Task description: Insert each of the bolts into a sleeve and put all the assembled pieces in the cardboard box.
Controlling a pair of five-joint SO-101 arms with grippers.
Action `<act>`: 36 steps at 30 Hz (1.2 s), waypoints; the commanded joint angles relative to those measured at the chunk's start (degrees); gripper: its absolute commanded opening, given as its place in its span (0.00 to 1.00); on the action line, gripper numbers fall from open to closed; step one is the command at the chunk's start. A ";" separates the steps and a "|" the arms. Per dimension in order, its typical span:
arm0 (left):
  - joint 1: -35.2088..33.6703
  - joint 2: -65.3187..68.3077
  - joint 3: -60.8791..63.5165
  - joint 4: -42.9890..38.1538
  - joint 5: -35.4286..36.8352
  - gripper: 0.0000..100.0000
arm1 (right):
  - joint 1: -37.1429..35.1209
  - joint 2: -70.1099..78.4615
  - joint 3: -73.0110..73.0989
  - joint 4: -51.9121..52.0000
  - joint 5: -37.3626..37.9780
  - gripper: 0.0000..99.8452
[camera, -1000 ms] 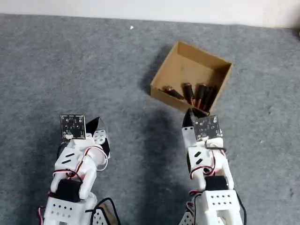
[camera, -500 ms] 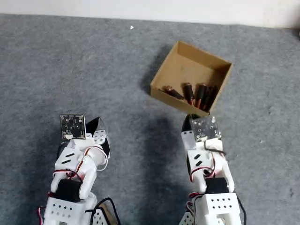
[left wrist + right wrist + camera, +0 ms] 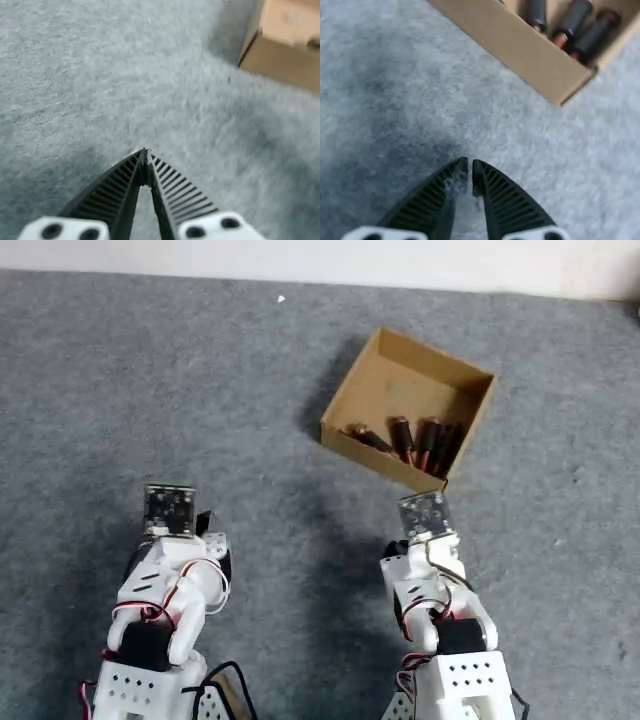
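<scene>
Right wrist view shows the right claw (image 3: 468, 172) pressed almost together, with nothing between its fingers and grey carpet (image 3: 395, 100) under it. In the left wrist view the left claw (image 3: 145, 161) is also closed tip to tip and holds nothing.

Compared with a second ago, the right arm has drawn back from the box (image 3: 410, 380). Its tips were then at the near wall. Now they stand near the wall but apart from it, on the robot's side. The left arm has folded back a little too. All the pieces that I can see are in the box, so I judge that the last one is delivered, the arms are going to rest, and the task is finished or nearly so.

Ahead of the right claw stands the box. The assembled pieces (image 3: 415, 443) lie inside it, side by side against the near wall, towards its right corner. From the left claw the box is well apart, ahead and to the right.
</scene>
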 commanded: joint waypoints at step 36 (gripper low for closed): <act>-10.68 -0.40 1.19 21.36 -10.73 0.01 | -0.75 -0.84 6.46 0.40 -12.04 0.01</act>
